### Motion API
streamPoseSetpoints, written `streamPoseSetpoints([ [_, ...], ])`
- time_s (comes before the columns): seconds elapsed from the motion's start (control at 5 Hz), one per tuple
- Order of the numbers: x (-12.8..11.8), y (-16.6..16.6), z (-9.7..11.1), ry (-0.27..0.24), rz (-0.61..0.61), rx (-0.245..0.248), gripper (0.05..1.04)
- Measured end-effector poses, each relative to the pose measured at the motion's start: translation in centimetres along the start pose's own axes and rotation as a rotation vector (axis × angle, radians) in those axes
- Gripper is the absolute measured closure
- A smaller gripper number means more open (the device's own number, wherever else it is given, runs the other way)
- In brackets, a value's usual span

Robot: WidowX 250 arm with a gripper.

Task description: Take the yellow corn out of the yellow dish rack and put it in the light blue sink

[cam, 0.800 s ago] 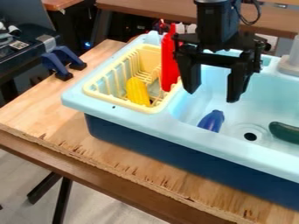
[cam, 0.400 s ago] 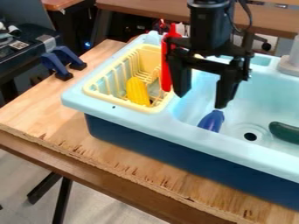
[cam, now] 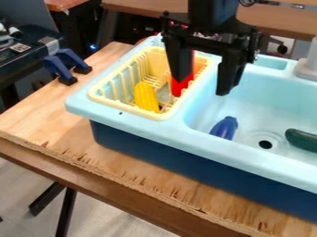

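Shifted toward the rack (cam: 123, 107) since the earlier frame, the gripper (cam: 203, 86) is open and empty, one finger in front of the red bottle (cam: 180, 87), which is in the rack near the corn (cam: 146, 96). Lowering or swinging too close could tip the bottle or snag the rack. That finger hides the bottle's middle, making any contact hard to judge.
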State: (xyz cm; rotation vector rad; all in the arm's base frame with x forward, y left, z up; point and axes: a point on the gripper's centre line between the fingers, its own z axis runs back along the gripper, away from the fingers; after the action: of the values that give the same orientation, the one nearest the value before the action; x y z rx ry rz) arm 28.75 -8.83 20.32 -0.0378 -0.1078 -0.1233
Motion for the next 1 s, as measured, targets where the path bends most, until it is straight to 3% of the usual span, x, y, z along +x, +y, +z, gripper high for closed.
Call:
streamPoseSetpoints([
  [0.2,-1.0,3.2,0.5,0.007,0.133,0.014,0.078],
  [0.6,-1.5,9.5,0.0,-0.057,0.369,0.04,0.078],
  [1.0,0.9,10.2,-3.0,-0.261,0.498,0.0,0.078],
])
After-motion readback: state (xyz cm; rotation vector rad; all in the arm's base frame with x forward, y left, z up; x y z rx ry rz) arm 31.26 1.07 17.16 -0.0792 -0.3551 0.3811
